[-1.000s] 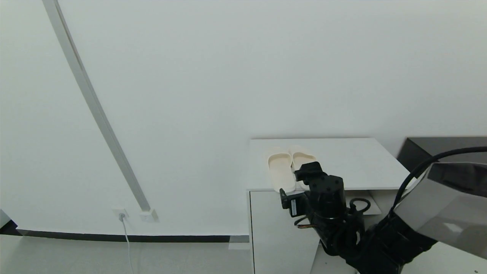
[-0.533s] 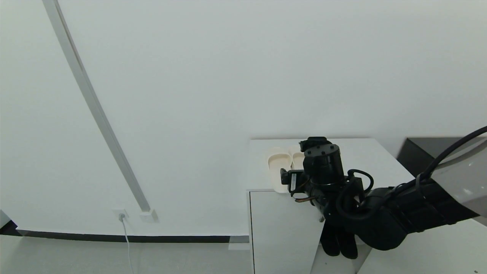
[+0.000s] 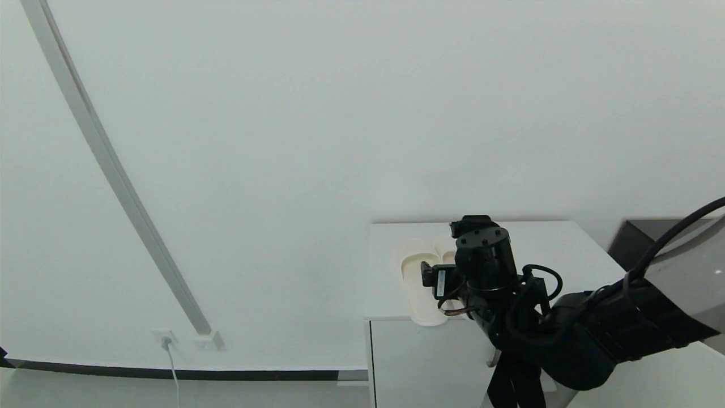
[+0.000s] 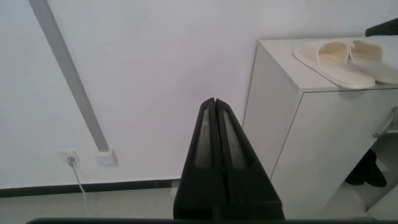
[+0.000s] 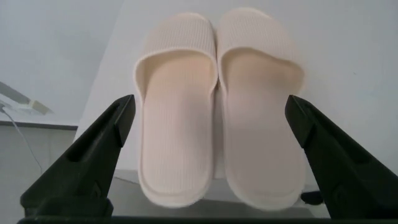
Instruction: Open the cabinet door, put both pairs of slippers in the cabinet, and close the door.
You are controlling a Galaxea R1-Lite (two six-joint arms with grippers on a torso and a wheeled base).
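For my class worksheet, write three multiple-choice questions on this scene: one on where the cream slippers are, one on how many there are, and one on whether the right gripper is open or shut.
1. Where do the cream slippers lie?
A. on the floor
B. inside a drawer
C. on top of the white cabinet

2. How many cream slippers are there?
A. one
B. two
C. four

3. How is the right gripper?
A. open
B. shut on a slipper
C. shut on nothing

Answers:
1 C, they rest on the cabinet's flat top.
2 B, two lie side by side as one pair.
3 A, its fingers stand wide apart, one on each side of the pair.
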